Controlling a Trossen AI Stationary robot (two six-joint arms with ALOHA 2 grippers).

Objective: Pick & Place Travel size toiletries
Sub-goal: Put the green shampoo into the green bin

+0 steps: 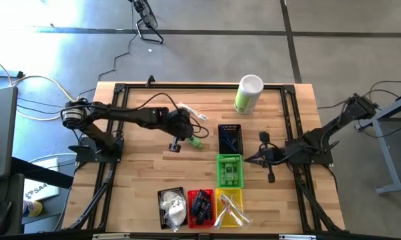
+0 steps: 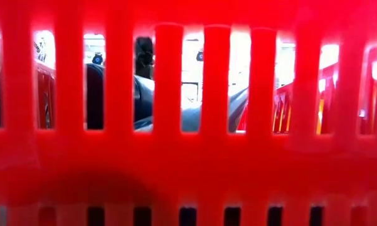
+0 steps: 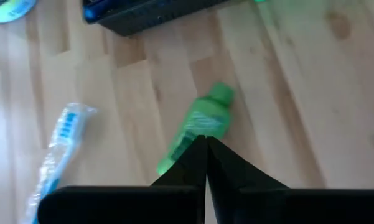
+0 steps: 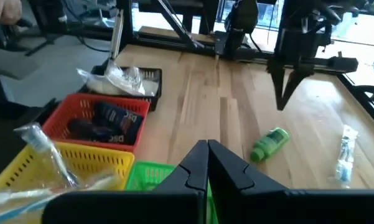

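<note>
A small green bottle (image 1: pixel 195 142) lies on its side on the wooden table, also in the left wrist view (image 3: pixel 199 124) and the right wrist view (image 4: pixel 269 143). My left gripper (image 1: pixel 181 139) (image 3: pixel 205 146) (image 4: pixel 281 102) hangs shut just above the bottle, pointing down, not touching it. A clear-wrapped toothbrush (image 1: pixel 192 111) (image 3: pixel 59 146) (image 4: pixel 345 152) lies flat farther back. My right gripper (image 1: pixel 252 159) (image 4: pixel 207 149) is shut and waits beside the green basket (image 1: pixel 229 170).
The tall green-and-white canister (image 1: pixel 249 93) stands near the far edge. A black basket (image 1: pixel 230 138) holds blue tubes. Along the near edge sit a black basket (image 1: pixel 172 207) with white pouches, a red basket (image 1: pixel 200 207) with tubes, and a yellow basket (image 1: pixel 230 207). A red basket wall (image 2: pixel 188 157) fills the low view.
</note>
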